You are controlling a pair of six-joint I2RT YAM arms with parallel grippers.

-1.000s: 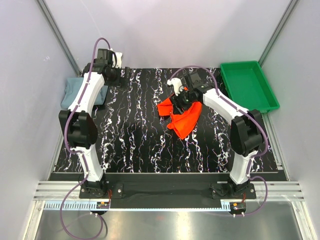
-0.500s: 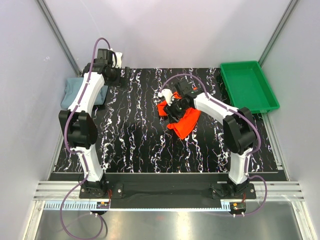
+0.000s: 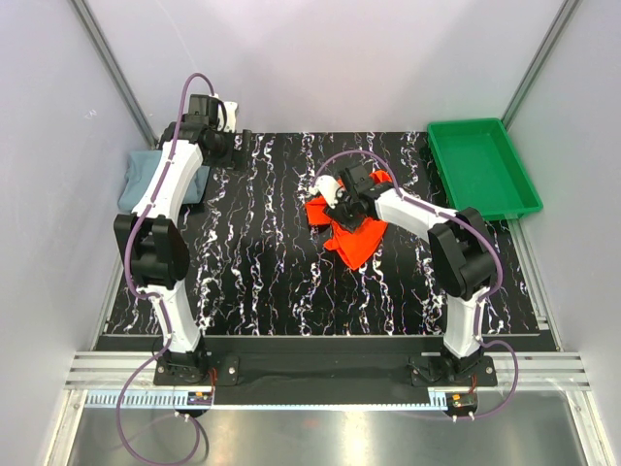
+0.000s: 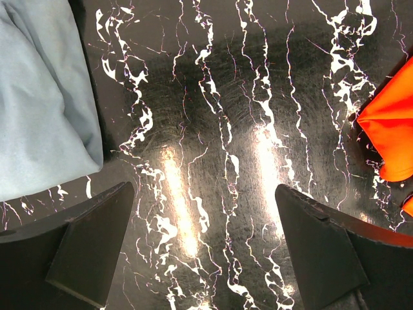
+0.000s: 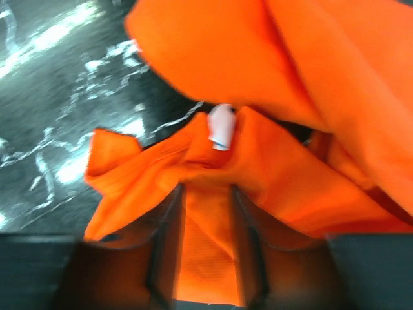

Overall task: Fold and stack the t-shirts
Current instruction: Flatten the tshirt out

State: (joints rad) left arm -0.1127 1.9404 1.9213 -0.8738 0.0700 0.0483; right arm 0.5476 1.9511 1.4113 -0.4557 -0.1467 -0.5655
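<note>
Top external: orange-red t-shirt [image 3: 359, 238] is lying crumpled right of centre on the surface [image 3: 262, 262], toward the far edge. Right claw [image 3: 336, 202] is sitting down on the shirt's far left part. Right wrist: a fold of the orange-red t-shirt [image 5: 310, 97] is running between the two fingers [image 5: 161, 258], and both are touching cloth. The view is blurring, so I cannot tell if the claw is clamping yet. A white label [image 5: 221, 126] is showing just past the fingertips.

Left claw [image 3: 236, 139] is hovering over the far left corner of the surface, fully released and gripping nothing. Left wrist: left claw [image 4: 206, 252] is showing bare surface between its fingers [image 4: 90, 245].

Grey-blue t-shirt [image 3: 146, 180] is lying bunched at the left edge, part of it hanging off. In the left wrist view it [image 4: 39, 97] is sitting beside the claw without touching it.

Green tray [image 3: 480, 160] is sitting on the far right corner
</note>
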